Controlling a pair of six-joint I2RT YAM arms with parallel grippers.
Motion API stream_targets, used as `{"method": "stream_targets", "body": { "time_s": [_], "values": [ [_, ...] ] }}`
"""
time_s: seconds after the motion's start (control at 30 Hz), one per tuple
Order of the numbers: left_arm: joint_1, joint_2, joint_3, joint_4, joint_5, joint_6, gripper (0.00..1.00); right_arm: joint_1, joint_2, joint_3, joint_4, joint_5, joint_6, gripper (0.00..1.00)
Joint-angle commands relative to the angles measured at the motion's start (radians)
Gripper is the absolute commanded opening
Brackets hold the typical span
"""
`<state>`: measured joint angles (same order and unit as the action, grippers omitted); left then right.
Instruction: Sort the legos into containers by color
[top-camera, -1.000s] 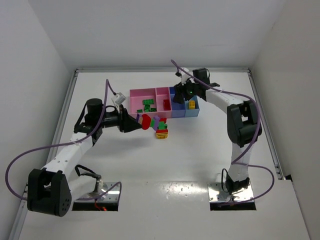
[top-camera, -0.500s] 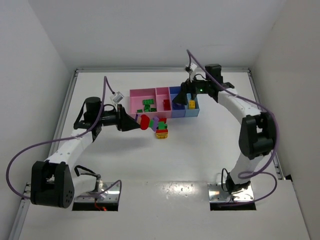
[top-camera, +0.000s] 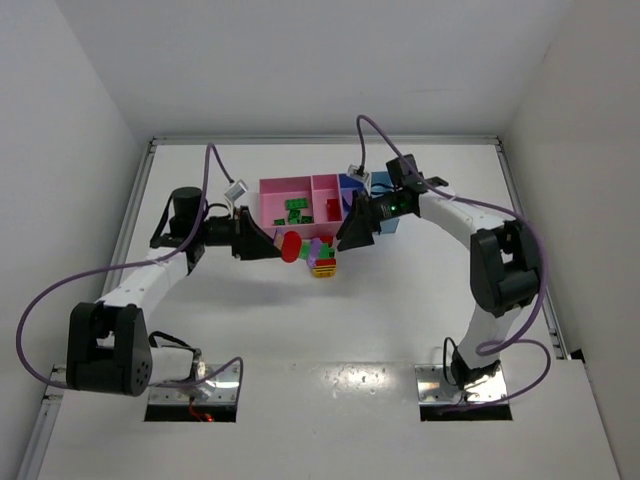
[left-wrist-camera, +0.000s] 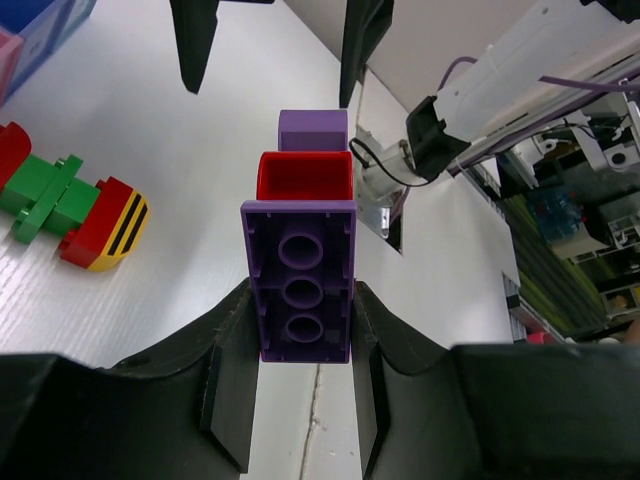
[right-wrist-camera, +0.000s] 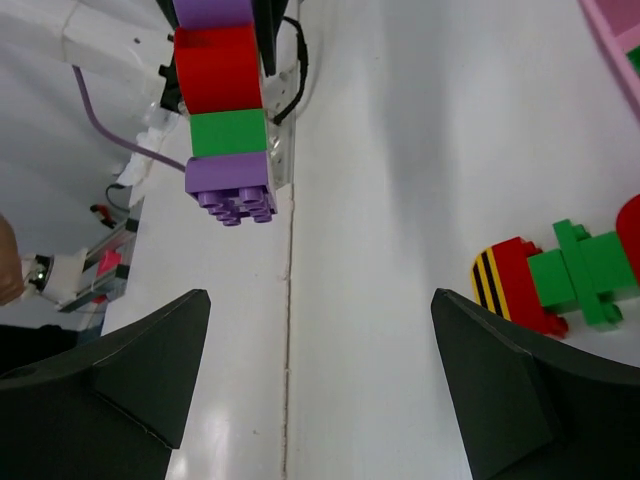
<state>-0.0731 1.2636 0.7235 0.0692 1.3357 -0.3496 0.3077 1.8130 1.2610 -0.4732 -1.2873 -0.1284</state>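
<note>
My left gripper (top-camera: 272, 246) is shut on a stacked clump of legos (top-camera: 300, 245), held above the table. In the left wrist view the fingers (left-wrist-camera: 232, 350) clamp its purple end brick (left-wrist-camera: 300, 290), with red (left-wrist-camera: 305, 175) and purple bricks beyond. My right gripper (top-camera: 346, 234) is open and empty, facing the clump's free end from the right. In the right wrist view (right-wrist-camera: 320, 350) the clump (right-wrist-camera: 225, 110) hangs ahead, apart from the open fingers. A second clump (top-camera: 322, 265) of red, green and yellow lies on the table. The containers (top-camera: 275, 205) stand behind.
Green legos (top-camera: 296, 210) lie in the wide pink bin and red ones (top-camera: 333, 208) in the narrow pink bin. The right arm covers much of the purple-blue (top-camera: 347, 183) and light blue (top-camera: 385, 222) bins. White walls enclose the table.
My right arm has swung from above the blue bins down and left, and now faces the held clump. My left gripper has stayed about where it was, still gripping.
</note>
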Motion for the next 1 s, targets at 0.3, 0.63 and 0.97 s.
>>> {"method": "stream_targets", "body": {
  "time_s": [0.3, 0.63, 0.97],
  "values": [
    [-0.004, 0.051, 0.063, 0.055, 0.065, -0.002, 0.0, 0.125, -0.032, -0.008, 0.178, 0.005, 0.082, 0.92],
    [-0.013, 0.079, 0.082, 0.055, 0.065, -0.002, 0.0, 0.182, -0.032, -0.026, 0.375, 0.031, 0.251, 0.61],
    [0.013, 0.063, 0.082, 0.055, 0.013, -0.002, 0.0, 0.168, -0.092, -0.026, 0.222, 0.011, 0.122, 0.0]
  ]
}}
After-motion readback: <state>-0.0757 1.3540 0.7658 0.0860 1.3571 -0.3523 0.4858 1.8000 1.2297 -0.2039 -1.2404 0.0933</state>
